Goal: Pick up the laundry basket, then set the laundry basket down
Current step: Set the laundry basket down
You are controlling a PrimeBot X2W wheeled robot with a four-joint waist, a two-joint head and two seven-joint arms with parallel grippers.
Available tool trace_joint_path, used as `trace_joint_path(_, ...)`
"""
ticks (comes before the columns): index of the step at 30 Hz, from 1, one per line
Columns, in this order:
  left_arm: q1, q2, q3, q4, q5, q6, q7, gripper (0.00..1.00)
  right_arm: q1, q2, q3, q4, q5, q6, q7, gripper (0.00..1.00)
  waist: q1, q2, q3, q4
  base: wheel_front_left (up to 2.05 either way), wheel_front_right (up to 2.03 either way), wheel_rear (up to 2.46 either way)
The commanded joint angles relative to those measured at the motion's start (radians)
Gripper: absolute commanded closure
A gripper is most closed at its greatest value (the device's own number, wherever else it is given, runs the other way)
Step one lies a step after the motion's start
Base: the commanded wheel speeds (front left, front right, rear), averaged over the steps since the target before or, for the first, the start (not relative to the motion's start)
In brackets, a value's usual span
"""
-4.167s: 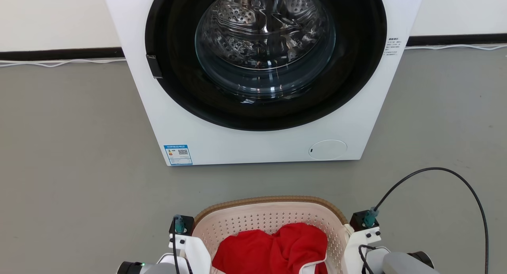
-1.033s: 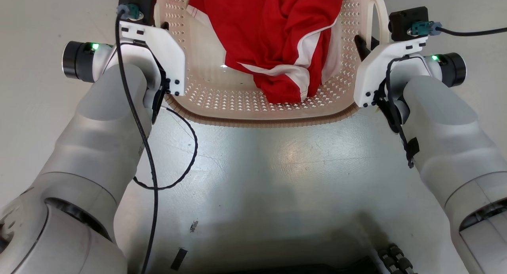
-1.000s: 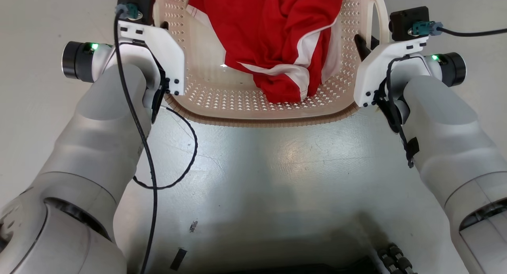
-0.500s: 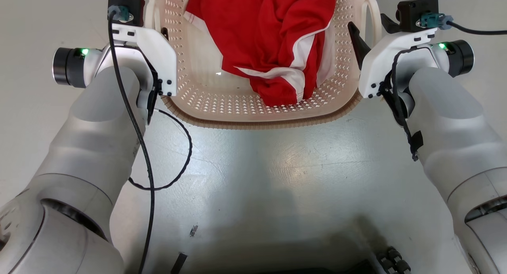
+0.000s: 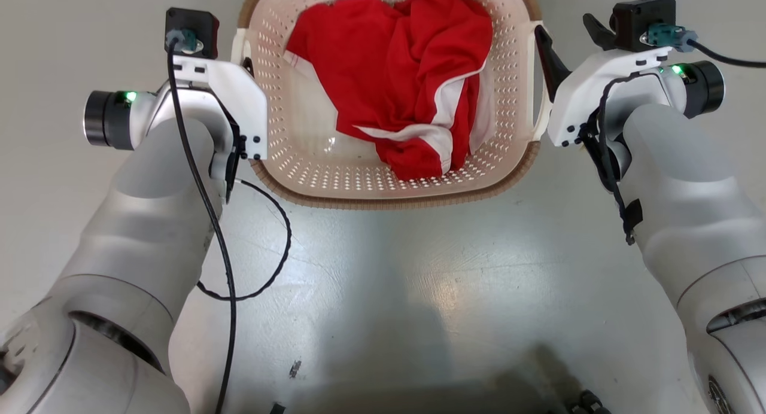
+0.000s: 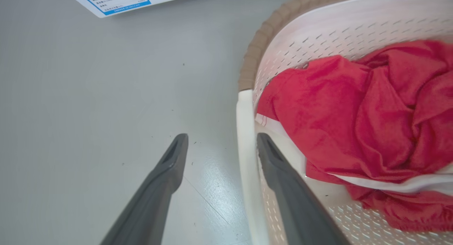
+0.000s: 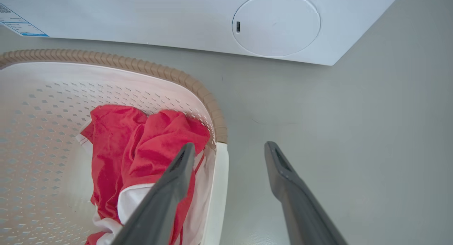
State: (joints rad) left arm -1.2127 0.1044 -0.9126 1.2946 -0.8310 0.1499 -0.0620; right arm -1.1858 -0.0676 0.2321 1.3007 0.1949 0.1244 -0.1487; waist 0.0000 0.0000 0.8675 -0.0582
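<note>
The laundry basket [image 5: 383, 186] appears to rest on the grey floor [image 5: 419, 270] just in front of the white washer [image 7: 177, 18], with a red garment [image 5: 395, 79] trimmed in white heaped inside. Your left gripper [image 6: 222, 138] is spread apart and grips nothing. The basket's white left handle [image 6: 244, 149] stands between its dark fingers, one over the floor and one inside the basket. Your right gripper [image 7: 230, 146] is also released, astride the right handle [image 7: 219, 174], with its inner finger lying over the red cloth. Neither side seems to bear the basket's weight, so you are probably either about to take hold or letting go. To lift, close both grippers together on the handles and make sure the right one pinches plastic and not cloth. Then raise both arms at one pace so the basket stays level. To let go, draw each arm back along its own fingers without sweeping sideways, so no finger hooks a handle or drags the garment.
</note>
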Motion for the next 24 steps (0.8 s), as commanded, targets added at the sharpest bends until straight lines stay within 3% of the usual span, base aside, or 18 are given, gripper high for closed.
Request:
trace_joint_path(1, 0.021, 0.024, 0.011, -0.004, -0.017, 0.006, -0.016, 0.00, 0.055, 0.017, -0.005, -0.010, -0.015, 0.006, -0.026, 0.00, 0.0000, 0.0000, -0.023, 0.002, 0.00, 0.00, 0.00)
trace_joint_path(8, 0.057, 0.014, 0.033, -0.004, -0.040, -0.007, -0.116, 0.00, 0.077, 0.017, -0.051, -0.010, -0.062, 0.006, -0.085, 0.00, 0.0000, 0.0000, -0.120, 0.006, 0.00, 0.00, 0.00)
trace_joint_path(13, 0.112, 0.025, 0.060, -0.004, -0.065, -0.022, -0.173, 0.00, 0.121, 0.017, -0.137, -0.029, -0.152, 0.006, -0.111, 0.00, 0.0000, 0.0000, -0.232, 0.011, 0.00, 0.00, 0.00)
trace_joint_path(18, 0.160, 0.039, 0.082, -0.031, -0.066, -0.056, -0.198, 0.00, 0.211, 0.017, -0.221, -0.147, -0.242, 0.006, -0.113, 0.00, 0.0000, 0.0000, -0.334, 0.022, 0.00, 0.00, 0.00)
trace_joint_path(24, 0.227, 0.067, 0.133, -0.126, -0.030, -0.047, -0.199, 0.00, 0.308, 0.017, -0.254, -0.230, -0.289, 0.006, -0.113, 0.00, 0.0000, 0.0000, -0.442, 0.038, 0.00, 0.00, 0.00)
